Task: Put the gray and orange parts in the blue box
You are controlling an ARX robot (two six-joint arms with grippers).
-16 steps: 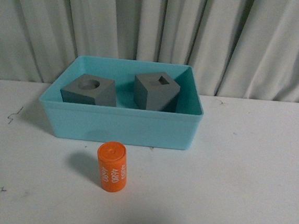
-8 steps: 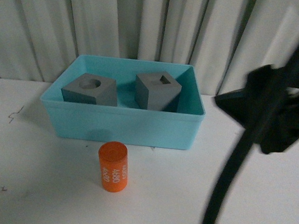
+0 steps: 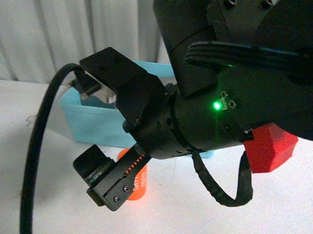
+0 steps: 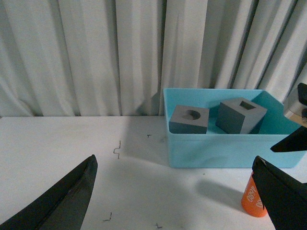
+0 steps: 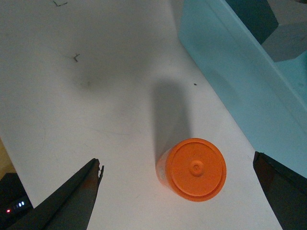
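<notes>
Currently my right tool is spread wide and grasps nothing. Its two fingers stand well apart, one on either side of the orange cylinder. I look straight down on the cylinder's round cap. It stands upright on the white surface beneath the tool and touches neither finger. Just past the cylinder from the tool runs the near wall of the blue box, so the cylinder is outside the box.

My left tool is released as well, empty, over bare surface. Ahead of it sits the blue box, and inside it, side by side, are the gray cube with the round recess and the gray cube with the square recess, the second one tilted. The cylinder stands in front of the box, half hidden behind one finger of this tool.

From the front camera the right arm fills most of the view and covers much of the box. A red block shows on the arm's outer side. A pale curtain hangs behind the surface.
</notes>
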